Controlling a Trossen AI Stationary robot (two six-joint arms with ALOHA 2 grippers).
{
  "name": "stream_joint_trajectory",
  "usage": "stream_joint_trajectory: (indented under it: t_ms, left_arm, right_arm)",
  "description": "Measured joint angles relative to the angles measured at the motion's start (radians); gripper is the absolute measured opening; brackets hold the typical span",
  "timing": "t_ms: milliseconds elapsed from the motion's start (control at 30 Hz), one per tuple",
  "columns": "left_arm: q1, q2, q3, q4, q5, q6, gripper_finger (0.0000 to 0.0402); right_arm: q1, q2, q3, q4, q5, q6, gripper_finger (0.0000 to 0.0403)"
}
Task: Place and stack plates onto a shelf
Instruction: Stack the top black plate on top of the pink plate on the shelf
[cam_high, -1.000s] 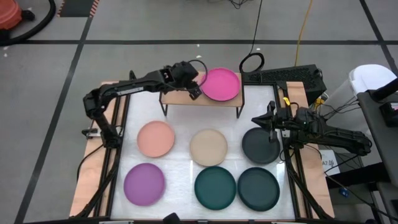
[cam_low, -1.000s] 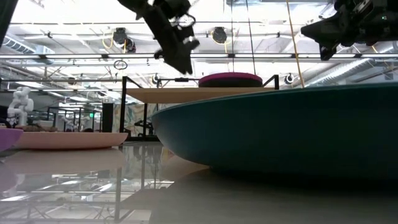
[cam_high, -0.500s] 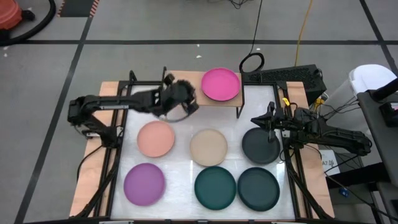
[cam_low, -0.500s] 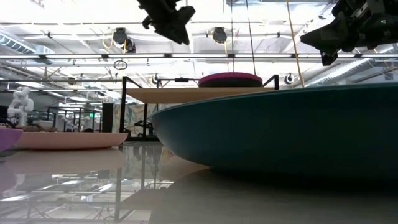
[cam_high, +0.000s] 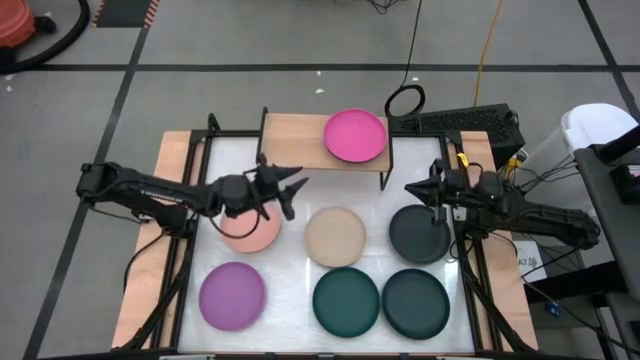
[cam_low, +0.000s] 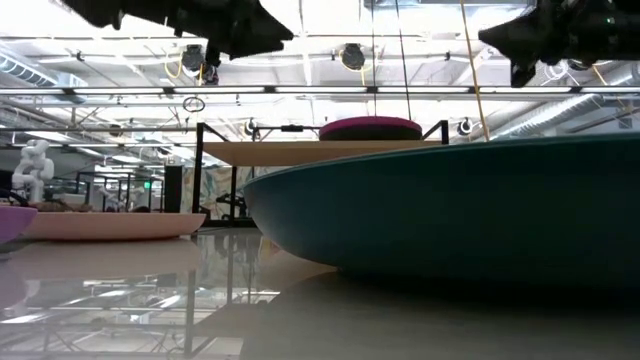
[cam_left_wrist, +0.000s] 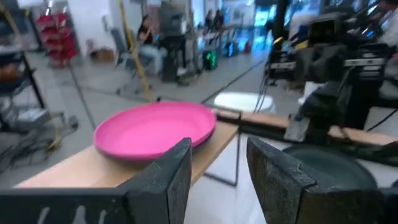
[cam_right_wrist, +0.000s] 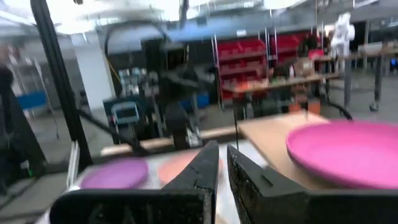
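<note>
The magenta plate lies flat on the right half of the wooden shelf, also seen in the left wrist view. Salmon, beige, charcoal, purple and two dark teal plates lie flat on the white table. My left gripper hangs open above the salmon plate's far right part, pointing right across the table. My right gripper hovers shut above the charcoal plate's far left edge.
Black frame rails run along both table sides. A black cable ring and a dark device lie beyond the shelf's right end. The shelf's left half is bare board. The nearer teal plate fills the low view. People show far off in the room.
My left gripper has drawn back from beside the magenta plate on the shelf, toward the table's near left, and now stands over the salmon plate. The magenta plate has stayed on the shelf. The right arm has kept nearly still.
</note>
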Motion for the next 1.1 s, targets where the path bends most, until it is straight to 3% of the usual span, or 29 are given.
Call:
stream_joint_trajectory:
  t_ms: [267, 467, 600, 800, 967, 1100]
  left_arm:
    - [-0.001, -0.006, -0.012, 0.05, 0.002, 0.074, 0.0161]
    - [0.002, -0.006, -0.012, 0.046, 0.003, 0.074, 0.0161]
    - [0.002, -0.006, -0.012, 0.046, 0.003, 0.069, 0.0161]
    - [0.002, -0.006, -0.012, 0.042, 0.003, 0.056, 0.0161]
    - [0.002, -0.006, -0.012, 0.04, 0.003, 0.051, 0.0161]
    - [0.002, -0.005, -0.012, 0.039, 0.004, 0.046, 0.0161]
  right_arm:
    - [0.0, 0.272, 0.153, -0.154, -0.005, 0.032, 0.002]
    - [0.0, 0.464, 0.366, -0.479, -0.007, -0.051, 0.002]
    - [0.0, 0.524, 0.446, -0.718, -0.007, -0.141, 0.002]
    - [0.0, 0.545, 0.449, -1.018, -0.003, -0.177, 0.002]
    - [0.0, 0.573, 0.449, -1.016, -0.007, -0.13, 0.003]
    - [-0.002, 0.643, 0.449, -1.007, -0.004, -0.088, 0.007]
